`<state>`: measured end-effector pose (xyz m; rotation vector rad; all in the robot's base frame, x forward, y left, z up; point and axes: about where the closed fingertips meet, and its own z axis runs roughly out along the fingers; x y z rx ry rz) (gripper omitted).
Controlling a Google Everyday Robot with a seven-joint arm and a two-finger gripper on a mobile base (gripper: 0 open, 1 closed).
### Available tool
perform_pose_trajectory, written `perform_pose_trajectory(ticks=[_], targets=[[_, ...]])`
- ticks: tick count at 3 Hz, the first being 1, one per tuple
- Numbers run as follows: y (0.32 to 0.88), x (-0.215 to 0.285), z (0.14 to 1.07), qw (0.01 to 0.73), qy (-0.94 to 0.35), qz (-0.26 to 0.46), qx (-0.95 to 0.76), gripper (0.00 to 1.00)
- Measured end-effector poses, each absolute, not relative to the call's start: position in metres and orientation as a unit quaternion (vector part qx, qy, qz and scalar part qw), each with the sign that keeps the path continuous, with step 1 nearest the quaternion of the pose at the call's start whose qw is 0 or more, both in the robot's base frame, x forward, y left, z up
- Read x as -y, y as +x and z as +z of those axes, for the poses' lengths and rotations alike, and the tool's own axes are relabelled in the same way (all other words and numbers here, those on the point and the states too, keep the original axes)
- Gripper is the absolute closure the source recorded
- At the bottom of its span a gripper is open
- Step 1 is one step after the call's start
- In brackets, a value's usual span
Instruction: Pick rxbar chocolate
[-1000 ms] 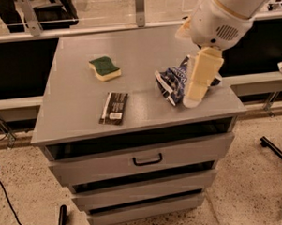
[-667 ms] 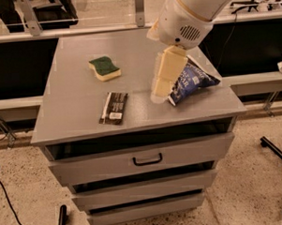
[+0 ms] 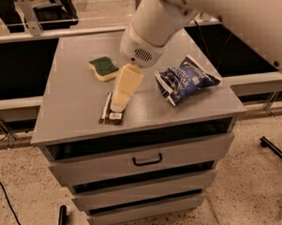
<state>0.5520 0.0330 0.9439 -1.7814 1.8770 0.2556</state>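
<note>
The rxbar chocolate (image 3: 109, 115), a thin flat black wrapper with a small white label patch, lies on the grey cabinet top (image 3: 70, 103) near its front edge, left of centre. My gripper (image 3: 118, 106) hangs from the white arm and reaches down directly over the bar, covering its middle and far part. The gripper's cream-coloured fingers (image 3: 125, 87) point down and toward the front, with the tip well above the wrapper.
A green-and-yellow sponge (image 3: 104, 68) lies behind the bar. A puffy blue snack bag (image 3: 186, 79) lies to the right. The cabinet has several drawers; the top one (image 3: 147, 156) has a black handle. A cable runs on the floor at left.
My arm and gripper have swung left from over the blue bag to over the black bar. The bag, sponge and bar have stayed where they were.
</note>
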Motion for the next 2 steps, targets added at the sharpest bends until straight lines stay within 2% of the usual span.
perform_pose_trajectory(ticks=[2], targets=[[0.582,-0.055,0.876,0.260,-0.622,0.099,-0.732,0.00]])
